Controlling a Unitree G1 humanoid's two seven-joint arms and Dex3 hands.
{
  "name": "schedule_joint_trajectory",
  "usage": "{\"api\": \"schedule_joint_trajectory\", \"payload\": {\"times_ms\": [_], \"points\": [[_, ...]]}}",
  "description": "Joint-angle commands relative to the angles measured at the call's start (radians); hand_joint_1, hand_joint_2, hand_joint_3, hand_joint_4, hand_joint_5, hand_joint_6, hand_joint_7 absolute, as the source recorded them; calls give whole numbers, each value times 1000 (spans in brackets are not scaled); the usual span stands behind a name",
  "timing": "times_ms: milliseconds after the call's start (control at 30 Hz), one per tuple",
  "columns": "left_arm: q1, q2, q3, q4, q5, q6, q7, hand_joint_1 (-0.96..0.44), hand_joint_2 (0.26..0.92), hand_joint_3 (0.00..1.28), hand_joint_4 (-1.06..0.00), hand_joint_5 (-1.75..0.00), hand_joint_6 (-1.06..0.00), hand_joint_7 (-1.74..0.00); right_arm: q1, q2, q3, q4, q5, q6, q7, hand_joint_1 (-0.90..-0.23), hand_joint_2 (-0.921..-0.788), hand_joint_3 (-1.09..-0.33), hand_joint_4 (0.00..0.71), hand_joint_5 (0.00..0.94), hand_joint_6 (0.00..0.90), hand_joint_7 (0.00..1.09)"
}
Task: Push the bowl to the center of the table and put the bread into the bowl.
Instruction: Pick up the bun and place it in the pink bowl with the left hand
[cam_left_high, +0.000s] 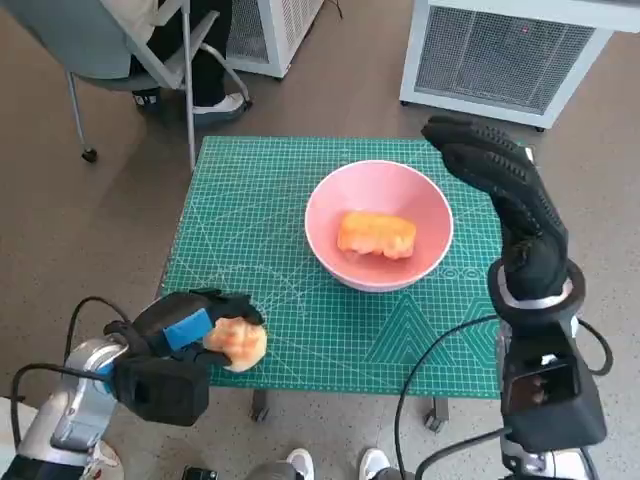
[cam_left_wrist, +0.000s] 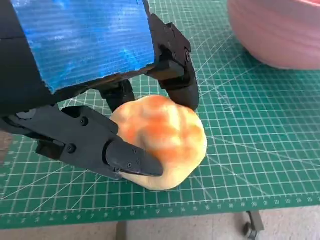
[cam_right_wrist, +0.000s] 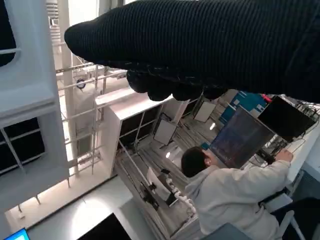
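A pink bowl (cam_left_high: 323, 203) stands right of the middle of the green cutting-mat table (cam_left_high: 250, 220). An orange bread roll (cam_left_high: 376, 234) lies inside it. At the mat's near left corner my left hand (cam_left_high: 185, 335) grips a second round bread bun (cam_left_high: 238, 342). In the left wrist view its black fingers (cam_left_wrist: 132, 159) wrap both sides of the bun (cam_left_wrist: 167, 137), which rests on the mat, with the bowl's wall (cam_left_wrist: 280, 35) beyond. My right hand (cam_left_high: 500, 185) hovers raised over the table's right edge beside the bowl, fingers stretched out, holding nothing; its glove (cam_right_wrist: 210, 45) shows in the right wrist view.
A person sits on a chair (cam_left_high: 150, 60) beyond the table's far left corner. White grilled units (cam_left_high: 500, 50) stand behind the table. Feet (cam_left_high: 300, 465) show at the near edge. A person at a desk (cam_right_wrist: 230, 195) appears in the right wrist view.
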Motion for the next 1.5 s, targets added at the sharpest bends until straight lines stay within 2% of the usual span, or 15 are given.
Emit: {"api": "schedule_joint_trajectory", "payload": {"times_ms": [33,433,600,733,1067,1367,1500], "points": [[-9,10,20,-20,-31,3,-8,2,921,193,-545,-1385,-498,-1231,18,6,-2,13,-6,1,-7,-596,-921,-748,311,0,-1,671],[-86,3,121,-114,-123,14,12,3,921,154,-596,-1352,-539,-1165,14,1,-6,19,1,-2,-5,-600,-921,-747,311,0,-1,671],[-172,-19,160,-130,-150,8,58,4,920,109,-639,-1294,-595,-1119,16,0,-5,13,1,-2,-4,-600,-921,-746,312,0,-1,671],[-248,-49,168,-154,-153,42,91,4,920,90,-652,-1276,-626,-1092,15,1,-5,13,-1,-2,-5,-591,-921,-748,311,0,-1,671],[-444,-167,90,-180,-80,115,182,4,911,17,-737,-1159,-735,-1005,4,6,-2,30,1,-4,-4,-582,-921,-750,311,0,-1,671],[-611,-277,-20,-17,-19,21,257,3,904,4,-795,-1105,-740,-992,-2,10,-1,44,3,-9,-5,-584,-921,-749,311,0,-1,671],[-674,-316,-59,86,-8,-19,268,2,916,8,-770,-1114,-703,-1050,-1,11,-2,41,0,-8,-7,-579,-921,-750,312,0,-1,671]]}}
